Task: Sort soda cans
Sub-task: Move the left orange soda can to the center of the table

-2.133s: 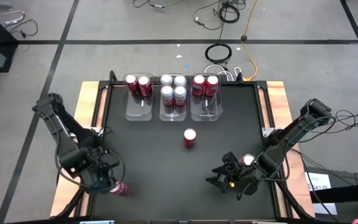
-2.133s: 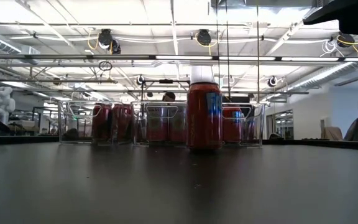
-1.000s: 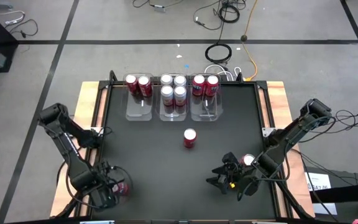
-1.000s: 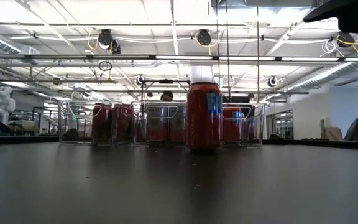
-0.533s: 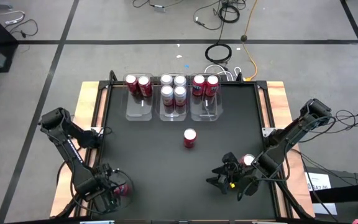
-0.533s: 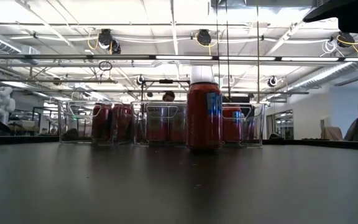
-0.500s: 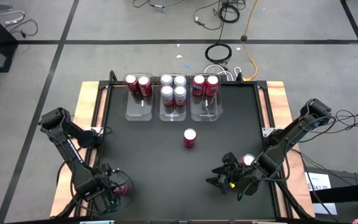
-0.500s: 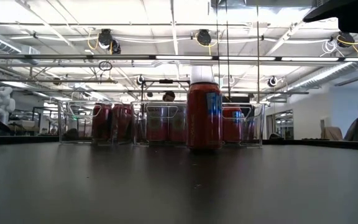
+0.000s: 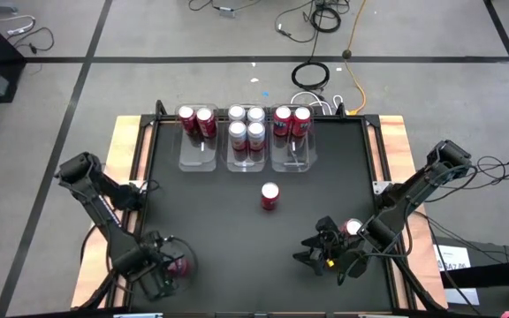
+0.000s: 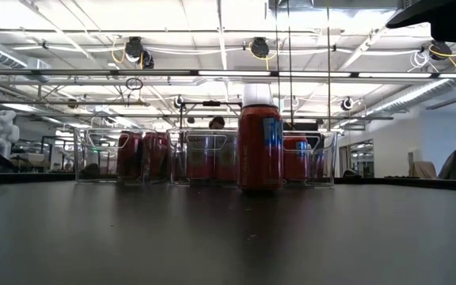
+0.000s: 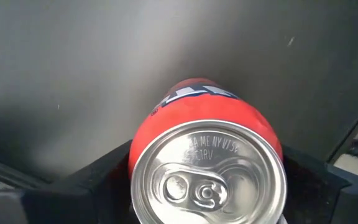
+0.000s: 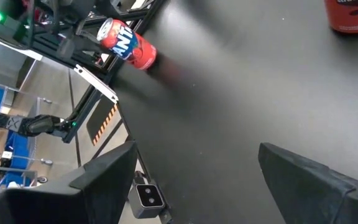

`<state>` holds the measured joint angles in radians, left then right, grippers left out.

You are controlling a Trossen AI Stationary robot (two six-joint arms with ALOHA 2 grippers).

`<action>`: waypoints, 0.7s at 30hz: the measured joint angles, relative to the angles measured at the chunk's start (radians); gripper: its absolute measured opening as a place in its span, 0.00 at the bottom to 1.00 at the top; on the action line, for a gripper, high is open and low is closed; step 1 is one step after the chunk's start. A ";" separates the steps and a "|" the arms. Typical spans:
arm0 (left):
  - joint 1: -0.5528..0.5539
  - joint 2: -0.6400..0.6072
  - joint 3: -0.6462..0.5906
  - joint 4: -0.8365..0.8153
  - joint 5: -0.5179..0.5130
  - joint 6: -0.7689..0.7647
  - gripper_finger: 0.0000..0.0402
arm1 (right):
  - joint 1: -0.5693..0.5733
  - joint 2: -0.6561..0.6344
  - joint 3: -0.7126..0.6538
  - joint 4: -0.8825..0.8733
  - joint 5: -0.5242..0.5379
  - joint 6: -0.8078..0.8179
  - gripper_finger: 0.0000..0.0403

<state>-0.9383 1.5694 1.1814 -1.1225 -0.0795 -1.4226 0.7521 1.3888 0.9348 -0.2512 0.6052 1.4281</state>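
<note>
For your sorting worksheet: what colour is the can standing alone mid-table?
Red body, silver top: the lone can, best in the low view.

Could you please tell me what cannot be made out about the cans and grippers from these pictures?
- Left gripper: in the high view the arm covers its fingers; the left wrist view shows they grip the red can.
- Can by the right gripper: its silver top and some of its red side show; the arm hides the rest.
- Cans in the bins: in the low view the standing red can blocks one in the right bin.
- Can labels: too small in the high view.
</note>
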 joint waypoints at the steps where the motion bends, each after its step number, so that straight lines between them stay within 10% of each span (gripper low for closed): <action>1: 0.018 -0.001 0.012 -0.005 -0.001 0.015 0.79 | 0.000 0.000 0.000 0.000 0.000 -0.001 0.82; 21: 0.662 0.010 0.293 0.079 -0.059 0.642 0.79 | 0.050 0.000 0.000 -0.004 -0.035 -0.060 0.82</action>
<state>-0.2763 1.5799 1.4746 -1.0436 -0.1387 -0.7802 0.8016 1.3888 0.9348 -0.2550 0.5697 1.3684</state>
